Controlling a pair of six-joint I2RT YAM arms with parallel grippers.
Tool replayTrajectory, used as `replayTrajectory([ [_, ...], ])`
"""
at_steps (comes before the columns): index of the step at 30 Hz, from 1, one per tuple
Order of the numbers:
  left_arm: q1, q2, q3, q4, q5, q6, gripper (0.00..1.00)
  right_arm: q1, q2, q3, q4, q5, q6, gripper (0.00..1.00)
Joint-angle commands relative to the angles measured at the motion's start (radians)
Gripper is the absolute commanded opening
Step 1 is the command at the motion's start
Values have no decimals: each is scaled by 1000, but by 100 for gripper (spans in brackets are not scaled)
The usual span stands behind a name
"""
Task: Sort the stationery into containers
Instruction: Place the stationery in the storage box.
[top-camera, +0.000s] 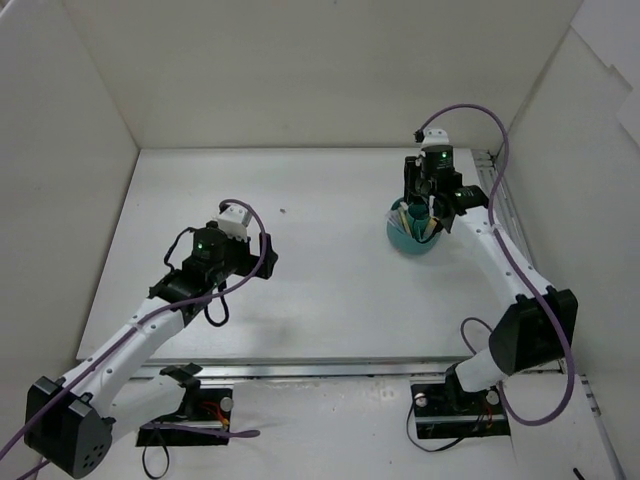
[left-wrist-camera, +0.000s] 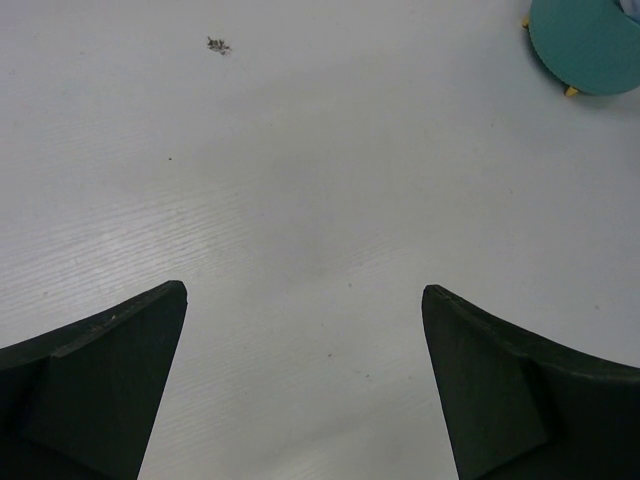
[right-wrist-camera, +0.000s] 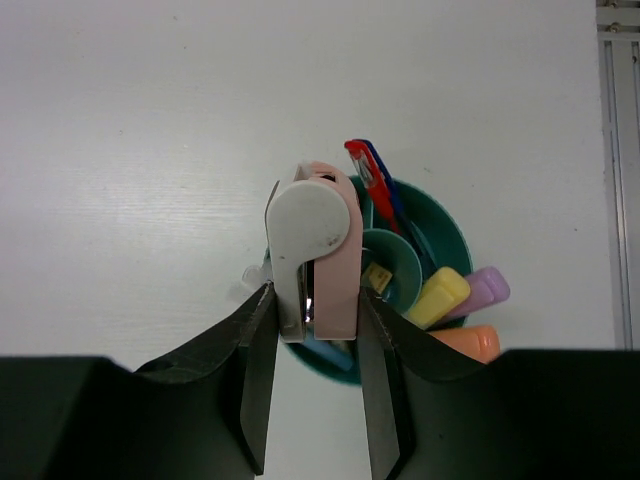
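My right gripper (right-wrist-camera: 315, 298) is shut on a small pink and white stapler (right-wrist-camera: 315, 240), one finger on each of its sides, and holds it upright just over the near left rim of the round teal container (right-wrist-camera: 450, 225). Standing inside the container are a red pen (right-wrist-camera: 364, 172), a blue pen (right-wrist-camera: 388, 195), and yellow (right-wrist-camera: 438, 296), purple (right-wrist-camera: 486, 290) and orange (right-wrist-camera: 468, 341) markers. From above, the right gripper (top-camera: 424, 198) hangs over the container (top-camera: 410, 243) at the table's right. My left gripper (left-wrist-camera: 305, 292) is open over bare table, nothing between its fingers; the container (left-wrist-camera: 585, 45) lies far off to its upper right.
White walls close in the table at the back and both sides. A metal rail (top-camera: 498, 205) runs along the right edge, to the right of the container. A small dark speck (left-wrist-camera: 218, 44) lies on the table surface ahead of the left gripper.
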Motion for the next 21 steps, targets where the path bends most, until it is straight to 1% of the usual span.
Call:
replayTrajectory([
  [1, -4, -13, 75, 11, -46, 3, 100, -22, 92, 100, 44, -42, -59, 24],
  [3, -4, -1, 86, 8, -51, 3, 100, -33, 135, 143, 46, -67, -68, 24],
  [6, 5, 21, 101, -1, -55, -1, 100, -45, 240, 197, 44, -84, -71, 24],
  [12, 5, 51, 121, -32, -63, -13, 100, -80, 371, 292, 44, -82, -55, 24],
  [18, 14, 62, 126, -38, -69, -29, 100, -93, 431, 291, 46, -91, -42, 25],
  [21, 14, 70, 133, -53, -72, -32, 100, -94, 434, 283, 43, -102, -27, 25],
])
